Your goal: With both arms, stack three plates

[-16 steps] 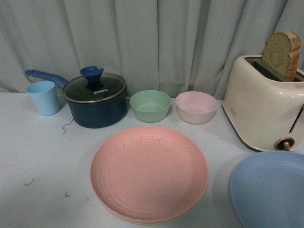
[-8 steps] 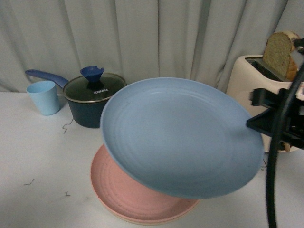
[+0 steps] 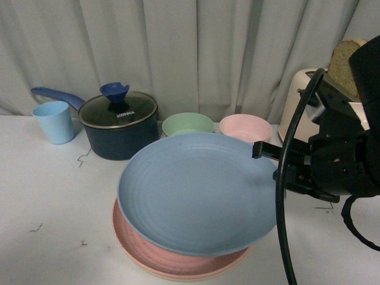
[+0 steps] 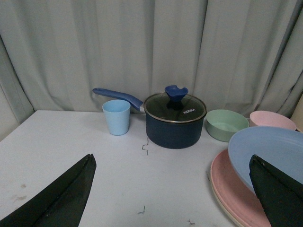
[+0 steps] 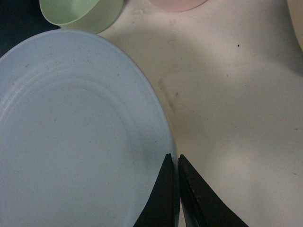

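My right gripper (image 3: 268,162) is shut on the right rim of the light blue plate (image 3: 196,193). It holds the plate slightly tilted, just above the pink plate (image 3: 155,255). The pink plate lies on the cream-beige plate, of which only a thin rim (image 3: 178,277) shows. In the right wrist view the gripper (image 5: 174,156) pinches the blue plate's (image 5: 75,132) edge. My left gripper (image 4: 171,160) is open and empty, left of the stack, and out of the front view. The left wrist view shows the blue plate (image 4: 272,149) over the pink plate (image 4: 226,184).
Along the curtain stand a light blue cup (image 3: 54,122), a dark blue lidded pot (image 3: 119,127), a green bowl (image 3: 187,123) and a pink bowl (image 3: 244,126). A cream toaster (image 3: 295,101) holding bread (image 3: 343,62) stands at the right, behind my right arm.
The light blue plate lay on the table at the right. It was lifted high and tilted over the pink plate. Now it is lower, leveller and nearly on the pink plate.
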Action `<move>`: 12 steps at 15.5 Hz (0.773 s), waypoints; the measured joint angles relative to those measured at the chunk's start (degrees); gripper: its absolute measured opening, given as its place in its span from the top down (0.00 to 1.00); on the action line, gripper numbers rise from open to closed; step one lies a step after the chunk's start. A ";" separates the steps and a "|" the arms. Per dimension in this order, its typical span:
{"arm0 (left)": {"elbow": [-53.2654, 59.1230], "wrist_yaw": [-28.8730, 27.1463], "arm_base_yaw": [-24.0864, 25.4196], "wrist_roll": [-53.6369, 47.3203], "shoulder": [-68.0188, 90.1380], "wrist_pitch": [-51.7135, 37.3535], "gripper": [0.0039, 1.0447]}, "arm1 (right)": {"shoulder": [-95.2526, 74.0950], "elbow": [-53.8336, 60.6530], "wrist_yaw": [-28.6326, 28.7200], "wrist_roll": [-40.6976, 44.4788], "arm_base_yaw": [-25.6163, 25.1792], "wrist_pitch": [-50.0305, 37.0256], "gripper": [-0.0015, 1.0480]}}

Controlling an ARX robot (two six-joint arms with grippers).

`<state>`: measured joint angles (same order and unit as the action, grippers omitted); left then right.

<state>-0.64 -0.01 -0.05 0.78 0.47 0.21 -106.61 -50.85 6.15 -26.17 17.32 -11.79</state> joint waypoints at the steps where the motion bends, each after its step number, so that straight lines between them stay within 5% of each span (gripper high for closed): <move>1: 0.00 0.00 0.00 0.02 0.00 0.00 0.06 | -1.07 -0.90 -0.20 -0.26 0.09 0.42 0.98; 12: 0.00 -0.02 0.00 0.02 0.00 0.00 0.06 | -6.21 -4.42 -3.17 -0.83 3.10 2.75 0.98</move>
<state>-0.64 -0.03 -0.05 0.80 0.47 0.21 -112.81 -55.27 2.98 -27.00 20.43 -9.04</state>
